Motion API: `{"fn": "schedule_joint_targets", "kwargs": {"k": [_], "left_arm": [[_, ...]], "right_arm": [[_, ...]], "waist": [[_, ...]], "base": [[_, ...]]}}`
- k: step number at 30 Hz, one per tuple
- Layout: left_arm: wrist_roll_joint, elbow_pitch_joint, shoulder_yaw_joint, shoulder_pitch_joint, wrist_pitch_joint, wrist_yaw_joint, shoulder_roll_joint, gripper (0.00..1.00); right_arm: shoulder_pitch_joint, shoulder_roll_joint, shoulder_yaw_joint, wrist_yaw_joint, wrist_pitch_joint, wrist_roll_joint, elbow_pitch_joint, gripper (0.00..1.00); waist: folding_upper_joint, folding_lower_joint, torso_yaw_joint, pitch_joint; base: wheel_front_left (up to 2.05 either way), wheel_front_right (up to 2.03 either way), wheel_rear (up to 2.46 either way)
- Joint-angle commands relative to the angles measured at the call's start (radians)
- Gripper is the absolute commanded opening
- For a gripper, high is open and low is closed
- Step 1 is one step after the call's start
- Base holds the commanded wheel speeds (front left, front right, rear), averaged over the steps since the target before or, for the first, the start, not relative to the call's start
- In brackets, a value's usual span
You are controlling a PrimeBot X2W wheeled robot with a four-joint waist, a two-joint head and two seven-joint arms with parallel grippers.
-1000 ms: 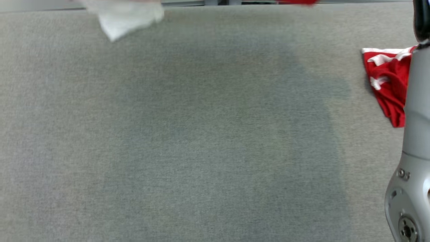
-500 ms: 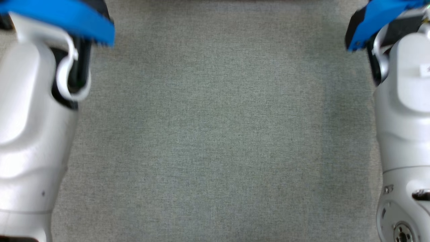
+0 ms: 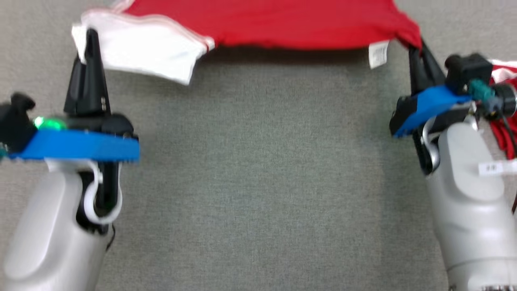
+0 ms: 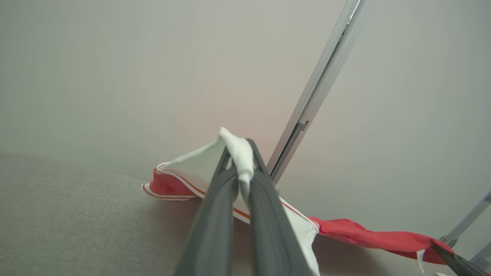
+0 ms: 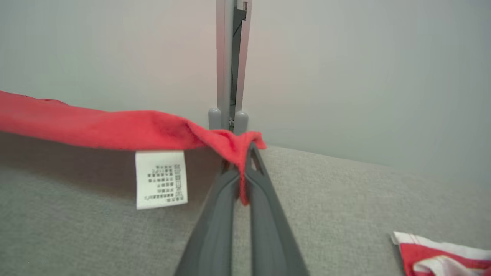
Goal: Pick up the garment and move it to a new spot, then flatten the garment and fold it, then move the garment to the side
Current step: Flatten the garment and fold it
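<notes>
The garment (image 3: 278,22) is red with white trim and a white panel, stretched between my two grippers above the grey table (image 3: 258,182). My left gripper (image 3: 91,34) is shut on its white corner, seen pinched between the fingers in the left wrist view as white cloth (image 4: 241,157). My right gripper (image 3: 416,42) is shut on the red edge (image 5: 241,153), beside a white care label (image 5: 161,178). The garment's far part runs past the top of the head view.
A second red-and-white cloth (image 3: 505,105) lies at the right, behind my right wrist, also visible as a heap (image 5: 441,255). A metal frame post (image 5: 230,57) and pale wall stand beyond the table's far edge.
The head camera has shifted between frames. Both grippers, with the garment stretched between them, have come lower in the head view than half a second ago.
</notes>
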Motion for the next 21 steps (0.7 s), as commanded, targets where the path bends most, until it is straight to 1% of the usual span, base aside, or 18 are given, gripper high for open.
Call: {"fn": "schedule_joint_targets", "kwargs": {"k": [1,6,10,15,19,21], "left_arm": [[0.001,-0.029,0.01,0.048,-0.007,0.011,0.009,0.0],[0.001,-0.163,0.016,0.241,-0.011,0.054,0.028,0.0],[-0.013,-0.279,0.016,0.404,0.009,0.092,0.05,0.0],[-0.016,-0.455,0.025,0.611,0.055,0.162,0.1,0.0],[-0.011,-0.571,0.039,0.748,0.09,0.22,0.137,0.0],[-0.024,-0.607,0.033,0.795,0.104,0.234,0.14,0.0]], "right_arm": [[0.046,-0.003,0.011,0.0,-0.006,0.024,-0.025,0.0],[0.227,-0.003,0.056,0.0,-0.007,0.092,-0.158,0.0],[0.394,-0.003,0.073,0.0,0.026,0.128,-0.313,0.0],[0.624,-0.003,0.082,0.0,0.148,0.17,-0.597,0.0],[0.804,-0.003,0.081,0.0,0.274,0.182,-0.822,0.0],[0.873,-0.002,0.084,0.0,0.324,0.2,-0.895,0.0]], "waist": [[0.0,0.0001,-0.022,-0.042],[0.0,0.0001,-0.029,-0.152],[0.0,0.0001,-0.035,-0.246],[0.0,0.0001,-0.047,-0.33],[0.0,0.0001,-0.049,-0.352],[0.0,0.0001,-0.049,-0.354]], "base": [[0.0,0.0,0.0],[0.0,0.0,0.0],[0.0,0.0,0.0],[0.0,0.0,0.0],[0.0,0.0,0.0],[0.0,0.0,0.0]]}}
